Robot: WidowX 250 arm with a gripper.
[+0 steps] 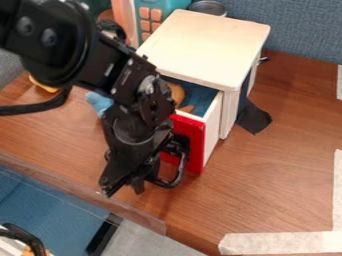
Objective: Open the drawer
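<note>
Red-fronted drawer (196,152), white side, blue inside, ajar.

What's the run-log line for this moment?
drawer: partly open | gripper: by red front, contact unclear | inside: brown item

Can see a teal toy microwave (160,6) and round metal container (208,7) well beyond the gripper (122,188), a light-blue object (99,103) nearer behind, and, to its right, pale tape strips (280,243) on the wooden tabletop (280,180).
</note>
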